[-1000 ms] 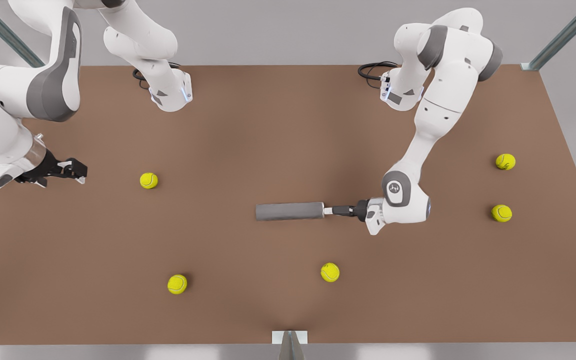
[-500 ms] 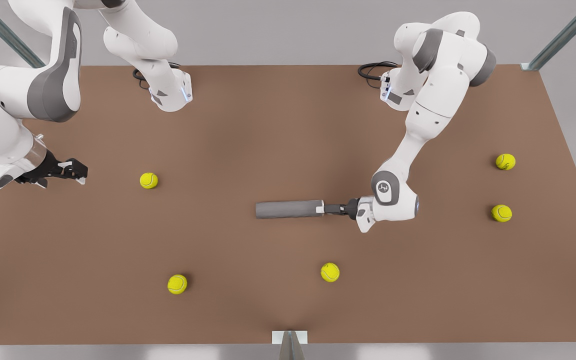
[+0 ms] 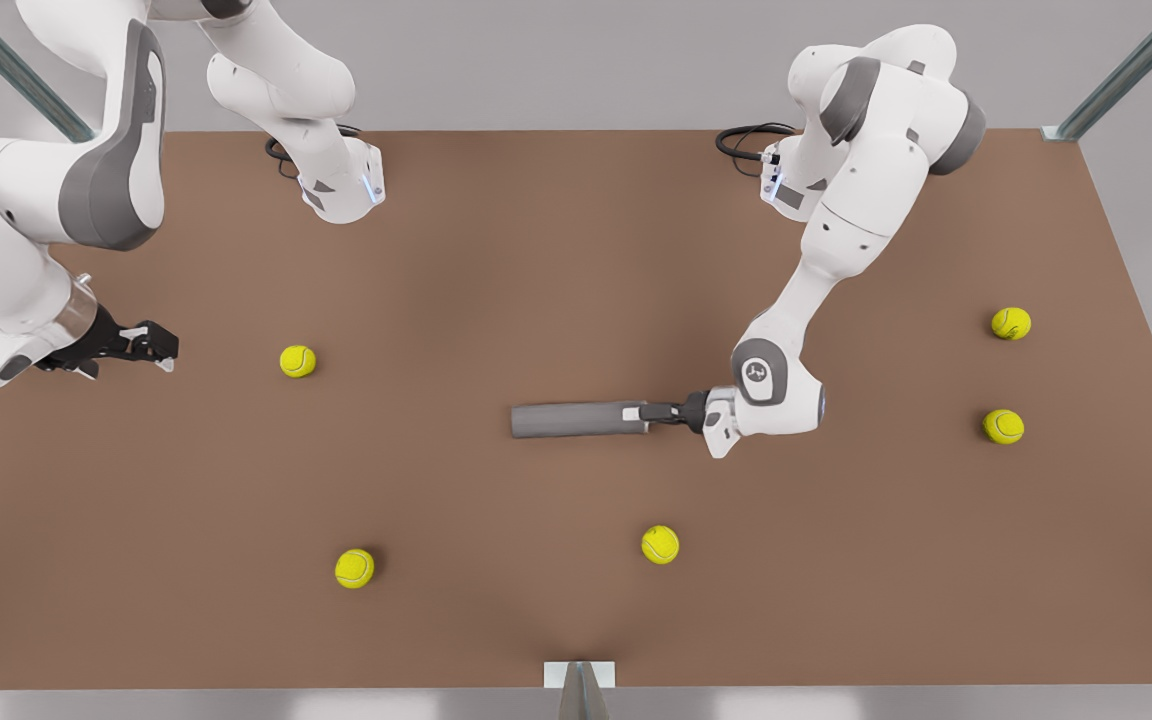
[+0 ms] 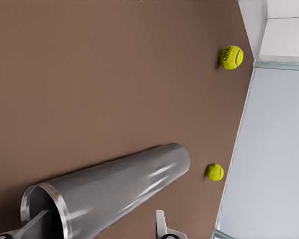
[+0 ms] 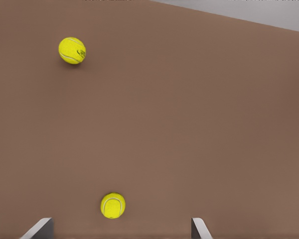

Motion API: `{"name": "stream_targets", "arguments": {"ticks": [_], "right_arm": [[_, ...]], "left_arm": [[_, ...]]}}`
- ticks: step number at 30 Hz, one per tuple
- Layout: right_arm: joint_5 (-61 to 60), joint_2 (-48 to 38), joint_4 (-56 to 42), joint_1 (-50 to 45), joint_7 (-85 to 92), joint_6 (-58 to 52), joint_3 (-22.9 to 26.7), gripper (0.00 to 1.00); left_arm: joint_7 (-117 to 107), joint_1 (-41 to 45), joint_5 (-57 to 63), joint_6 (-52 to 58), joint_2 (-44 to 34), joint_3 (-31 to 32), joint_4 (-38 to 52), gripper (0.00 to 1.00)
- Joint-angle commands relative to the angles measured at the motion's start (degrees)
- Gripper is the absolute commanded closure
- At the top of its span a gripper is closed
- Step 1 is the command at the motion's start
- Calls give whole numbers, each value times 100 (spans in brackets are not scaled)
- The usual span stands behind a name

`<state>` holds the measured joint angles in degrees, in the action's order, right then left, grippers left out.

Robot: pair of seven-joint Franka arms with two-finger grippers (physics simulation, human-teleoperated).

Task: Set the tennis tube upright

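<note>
Tennis tube (image 3: 576,419) lies flat on its side near the middle of the brown worktop (image 3: 556,250), its long axis running across the front view, and it has not shifted over the last second. What has changed is our left hand (image 3: 648,412): the arm at the front view's right has pushed in along the tube's axis, so the wrist now sits closer to the tube than it did. In the left wrist view the hollow rim (image 4: 45,206) is right at our fingers (image 4: 162,226); one finger sits inside the mouth and the other outside the wall, spread a little with the wall between them, and we see no clamp on it yet. We judge the approach is nearly done and the pinch on the rim comes next, before any tilt up. Our right hand (image 3: 141,342) waits at the front view's left, well apart from the tube, with its fingers set wide above two yellow balls (image 5: 112,205). The tube is not yet upright.
</note>
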<state>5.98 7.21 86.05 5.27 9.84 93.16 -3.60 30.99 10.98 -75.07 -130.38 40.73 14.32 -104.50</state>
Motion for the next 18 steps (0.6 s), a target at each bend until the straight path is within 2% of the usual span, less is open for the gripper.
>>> {"name": "stream_targets", "arguments": {"ticks": [1, 12, 13, 14, 16, 17, 18], "right_arm": [[0, 0, 0, -8, 0, 1, 0, 0], [0, 17, 0, -17, 26, 18, -9, 0], [0, 17, 0, -17, 26, 10, -9, 0], [0, 17, 0, -17, 26, 10, -9, 0], [0, 26, 0, -17, 26, 10, -9, 0], [0, 35, 0, -17, 26, 10, -9, 0], [-9, 35, 0, -17, 18, 10, -9, 0]], "left_arm": [[4, 0, -148, -5, 5, 0, 0, 1], [48, 27, -359, 4, 67, 70, 9, 1], [39, 27, -359, 4, 67, 70, 9, 6], [39, 9, -377, 12, 67, 79, 9, 19], [39, 27, -482, 12, 67, 79, 9, 27], [48, 27, -491, 12, 67, 88, 9, 36], [48, 27, -552, 4, 67, 88, 18, 39]]}}
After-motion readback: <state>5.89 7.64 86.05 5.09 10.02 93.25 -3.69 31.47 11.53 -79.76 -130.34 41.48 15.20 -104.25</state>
